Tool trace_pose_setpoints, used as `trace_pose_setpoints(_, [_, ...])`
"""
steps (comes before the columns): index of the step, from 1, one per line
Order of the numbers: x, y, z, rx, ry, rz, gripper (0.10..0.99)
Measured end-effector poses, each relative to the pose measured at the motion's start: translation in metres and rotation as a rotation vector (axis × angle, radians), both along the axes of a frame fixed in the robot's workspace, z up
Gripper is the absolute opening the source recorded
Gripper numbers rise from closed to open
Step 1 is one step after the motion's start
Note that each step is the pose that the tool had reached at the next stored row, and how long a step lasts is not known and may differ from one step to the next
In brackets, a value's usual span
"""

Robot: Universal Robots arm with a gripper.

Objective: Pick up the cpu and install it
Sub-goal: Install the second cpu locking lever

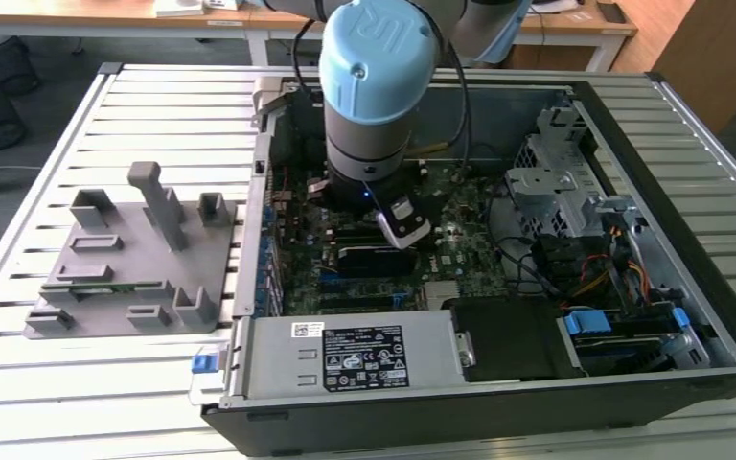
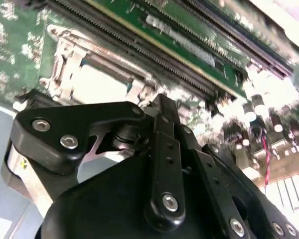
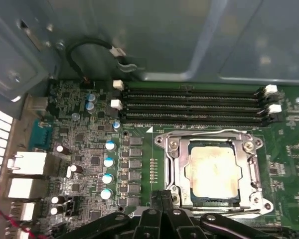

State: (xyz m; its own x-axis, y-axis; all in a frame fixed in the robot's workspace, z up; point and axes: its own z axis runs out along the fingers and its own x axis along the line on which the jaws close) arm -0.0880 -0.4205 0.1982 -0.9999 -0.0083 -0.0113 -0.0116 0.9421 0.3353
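The cpu (image 3: 212,172) lies flat in the motherboard socket, its silver-grey top facing up inside the metal retention frame (image 3: 174,164). In the second wrist view the same socket shows as a bright patch (image 2: 102,82) just beyond the fingertips. My gripper (image 3: 162,199) hovers at the socket's near edge, fingers pressed together with nothing between them. The black finger linkage (image 2: 164,149) converges to a closed tip. In the exterior view the arm (image 1: 375,96) reaches down into the open computer case (image 1: 496,412), above the motherboard (image 1: 458,240).
Several memory slots (image 3: 194,104) run beside the socket. Capacitors (image 3: 108,162) and rear ports (image 3: 25,164) lie to one side. A grey fixture with upright posts (image 1: 138,249) stands on the slatted table at the exterior view's left. The power supply (image 1: 356,355) and drive cage (image 1: 554,182) crowd the case.
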Motion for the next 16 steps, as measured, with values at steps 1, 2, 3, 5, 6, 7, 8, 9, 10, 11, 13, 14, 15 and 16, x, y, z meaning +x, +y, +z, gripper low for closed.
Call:
trace_pose_setpoints(1, [-0.0002, 0.0, 0.0041, 0.0, 0.0, 0.0, 0.114])
trace_pose_setpoints(2, [-0.0002, 0.0, 0.0082, 0.0, -0.0001, 0.0, 0.114])
trace_pose_setpoints(3, [-0.0002, 0.0, 0.0129, 0.0, -0.0001, 0.0, 0.114])
trace_pose_setpoints(5, [-0.0003, 0.0001, 0.0198, 0.001, 0.0, 0.0, 0.114])
trace_pose_setpoints(6, [-0.0003, 0.0001, 0.0218, 0.003, 0.0, 0.0, 0.114])
trace_pose_setpoints(7, [-0.0003, 0.0001, 0.0232, 0.003, 0.0, 0.0, 0.114])
trace_pose_setpoints(8, [-0.0003, 0.0001, 0.0245, 0.003, 0.0, 0.0, 0.114])
trace_pose_setpoints(9, [-0.0003, 0.0001, 0.0264, 0.003, 0.0, 0.0, 0.114])
trace_pose_setpoints(10, [-0.0002, 0.0001, 0.0285, 0.004, -0.0001, 0.0, 0.114])
trace_pose_setpoints(11, [-0.0003, 0.0001, 0.0308, 0.004, 0.0, 0.0, 0.114])
trace_pose_setpoints(13, [-0.0003, 0.0001, 0.0349, 0.004, 0.0003, 0.0, 0.114])
trace_pose_setpoints(14, [-0.0003, 0.0001, 0.0361, 0.004, 0.0005, 0.0, 0.114])
trace_pose_setpoints(15, [-0.0003, 0.0001, 0.0363, 0.005, 0.0003, 0.0, 0.114])
trace_pose_setpoints(16, [-0.0002, 0.0001, 0.0363, 0.005, 0.0003, 0.0, 0.114])
